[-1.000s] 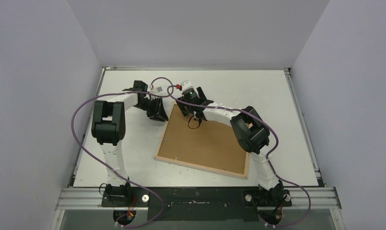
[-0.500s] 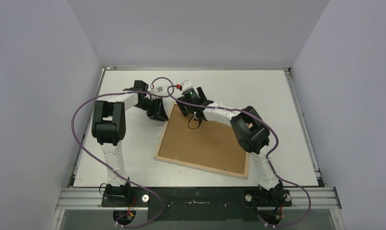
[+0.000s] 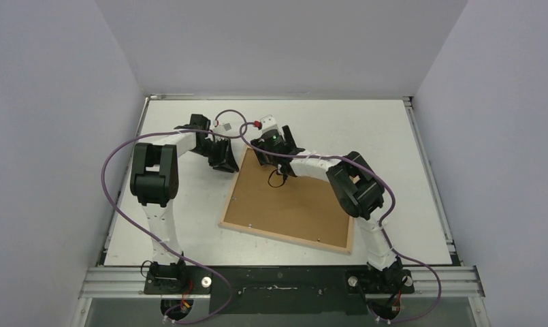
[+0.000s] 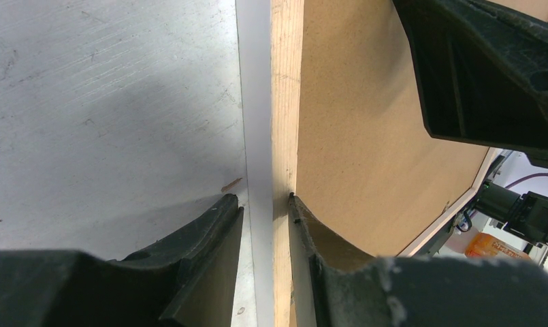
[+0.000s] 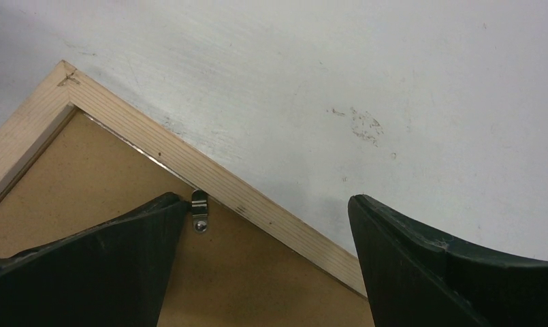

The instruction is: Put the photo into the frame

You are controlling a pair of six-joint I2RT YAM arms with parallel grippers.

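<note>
The light-wood frame (image 3: 284, 239) lies face down on the table, with the brown fibreboard backing panel (image 3: 291, 201) set in it. The photo is not visible in any view. My left gripper (image 3: 229, 161) is at the frame's far left edge. In the left wrist view it (image 4: 264, 201) is shut on the wooden slat (image 4: 284, 102), with one finger on the backing side (image 4: 366, 122). My right gripper (image 3: 276, 153) hangs open over the frame's far corner (image 5: 155, 146). Its left finger (image 5: 121, 259) touches a small metal clip (image 5: 199, 208) on the backing (image 5: 257, 286).
White table (image 3: 366, 129) with raised side rails and grey walls around it. Purple cables loop from both arms above the frame's far edge. The right arm's elbow (image 3: 356, 184) hangs over the frame's right side.
My right gripper has turned and shifted slightly at the frame's far corner. The left gripper and the frame have not visibly moved.
</note>
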